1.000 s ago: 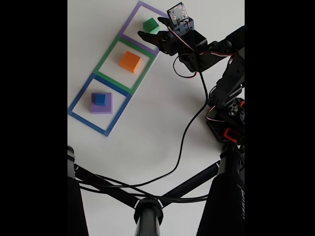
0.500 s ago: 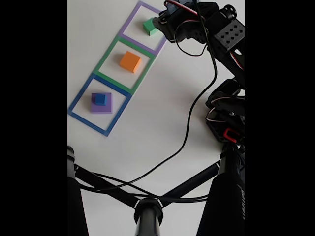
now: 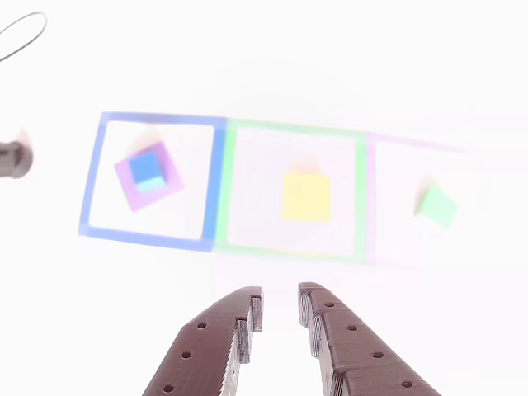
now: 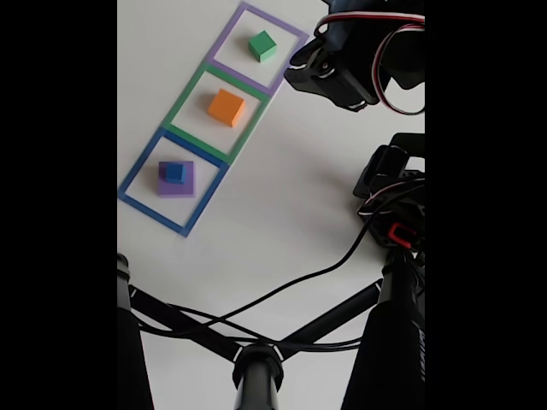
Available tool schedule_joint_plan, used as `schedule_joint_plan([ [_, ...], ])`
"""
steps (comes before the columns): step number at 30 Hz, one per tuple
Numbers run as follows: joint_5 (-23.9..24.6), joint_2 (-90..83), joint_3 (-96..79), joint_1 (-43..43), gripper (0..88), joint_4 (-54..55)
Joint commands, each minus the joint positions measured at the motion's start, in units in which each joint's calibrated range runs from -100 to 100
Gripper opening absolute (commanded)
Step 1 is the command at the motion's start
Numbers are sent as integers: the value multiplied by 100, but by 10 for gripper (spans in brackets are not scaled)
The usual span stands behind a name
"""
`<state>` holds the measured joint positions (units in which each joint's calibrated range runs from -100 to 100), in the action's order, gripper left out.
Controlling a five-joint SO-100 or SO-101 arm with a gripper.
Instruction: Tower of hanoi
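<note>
Your gripper hung empty, fingers slightly parted. The blue cube sat on the purple cube in the blue outline, orange cube in green outline, green cube in purple outline.

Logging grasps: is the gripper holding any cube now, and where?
Nothing is held: the gripper jaws stand empty, short of the orange cube.

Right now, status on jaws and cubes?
Gripper empty, jaws slightly parted, clear of cubes. Blue cube atop purple cube; orange cube, green cube alone. Nothing in the way.
</note>
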<state>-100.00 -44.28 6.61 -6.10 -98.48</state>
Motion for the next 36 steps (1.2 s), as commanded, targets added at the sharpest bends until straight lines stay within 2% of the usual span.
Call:
schedule_joint_plan([
  [1, 0, 56, 293, -512, 1, -136],
  [16, 0, 161, -152, -1528, 4, 155],
  [18, 0, 64, -743, -1547, 31, 568],
  [19, 0, -17, -1089, -1509, 75, 827],
  [22, 0, -437, -2598, -1384, 167, 2107],
  [29, 0, -1155, -6189, -1288, 291, 5823],
  [36, 0, -469, -8261, -1269, 334, 9297],
])
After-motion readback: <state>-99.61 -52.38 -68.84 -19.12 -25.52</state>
